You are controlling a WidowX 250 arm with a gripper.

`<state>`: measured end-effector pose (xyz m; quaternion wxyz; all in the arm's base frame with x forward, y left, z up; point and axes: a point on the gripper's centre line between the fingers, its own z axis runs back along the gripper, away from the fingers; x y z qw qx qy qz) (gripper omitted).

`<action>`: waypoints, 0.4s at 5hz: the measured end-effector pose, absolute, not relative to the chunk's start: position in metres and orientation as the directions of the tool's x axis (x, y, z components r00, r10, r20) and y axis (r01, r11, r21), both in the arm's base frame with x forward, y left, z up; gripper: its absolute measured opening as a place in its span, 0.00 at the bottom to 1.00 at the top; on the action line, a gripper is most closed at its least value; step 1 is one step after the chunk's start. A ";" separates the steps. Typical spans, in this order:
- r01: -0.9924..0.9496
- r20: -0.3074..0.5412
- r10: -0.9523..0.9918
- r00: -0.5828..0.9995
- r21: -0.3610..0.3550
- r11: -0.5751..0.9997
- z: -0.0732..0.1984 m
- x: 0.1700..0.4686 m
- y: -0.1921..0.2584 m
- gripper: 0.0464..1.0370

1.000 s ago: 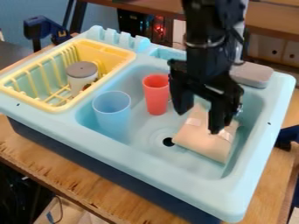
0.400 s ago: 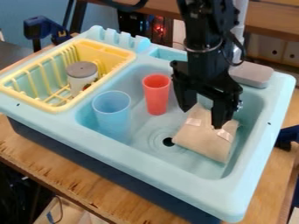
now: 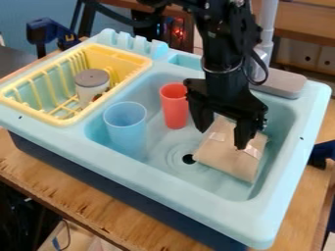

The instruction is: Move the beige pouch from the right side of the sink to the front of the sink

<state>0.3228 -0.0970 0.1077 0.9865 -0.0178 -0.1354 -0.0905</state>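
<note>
Package, tan and taped, lay in the basin of the sink, directly below the gripper. Gripper state: fingers spread wide, one over each side of the package's far part; no firm hold seen. Fingertip contact could not be told. Progress, as judged: gripper was placed at the package; closing on it and lifting it were not done. Whether this was an approach or a release could not be settled from the view. Orientation: package lay flat, its near edge roughly parallel to the sink's front rim, its sides running from beneath the gripper toward that rim. Long axis uncertain, since the gripper hid part of the far end; length and width looked close. Surroundings: drain hole near, on the front-left side of the gripper as viewed; red cup upright just left; blue cup upright, farther left; yellow dish rack well apart beyond the cups; grey block behind, on the right of the rear rim.
</note>
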 end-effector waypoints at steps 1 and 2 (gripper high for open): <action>0.157 0.280 -0.150 0.948 -0.001 0.988 0.100 0.321 -0.094 0.97; 0.145 0.252 -0.141 0.957 0.000 0.989 0.090 0.320 -0.094 0.97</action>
